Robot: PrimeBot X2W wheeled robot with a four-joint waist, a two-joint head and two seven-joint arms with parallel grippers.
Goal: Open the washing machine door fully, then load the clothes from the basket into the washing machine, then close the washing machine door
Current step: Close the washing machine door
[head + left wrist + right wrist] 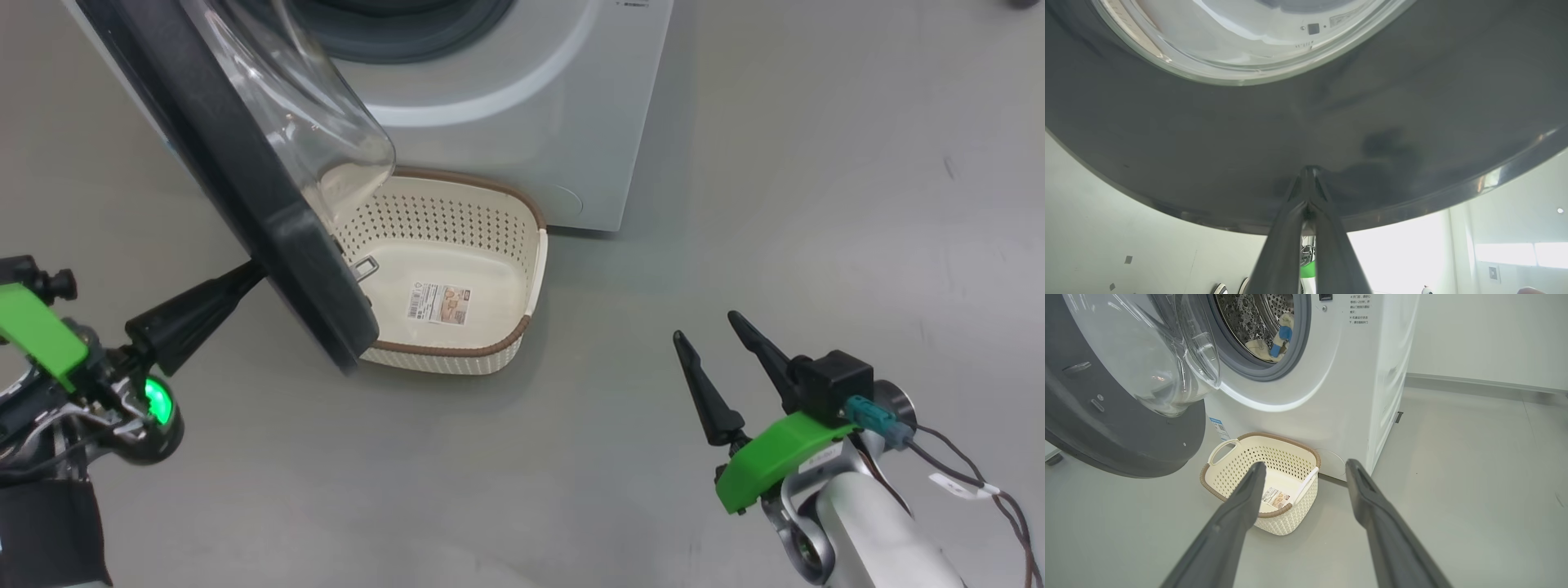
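So, drum (1249,314): we see clothes (1261,346) inside
basket (1286,522): label sticker (1278,498) on bottom
left gripper (1309,168): fingers together, against door (1208,143)
right gripper (1305,464): fingers apart

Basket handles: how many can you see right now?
2. In the right wrist view, one white handle at the left end of the cream perforated plastic basket, the other at its right end.

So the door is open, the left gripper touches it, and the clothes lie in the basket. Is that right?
Not quite: the basket is empty but for its label. The clothes lie in the drum of the washing machine, as the right wrist view shows. The door is open, and the shut left gripper touches it.
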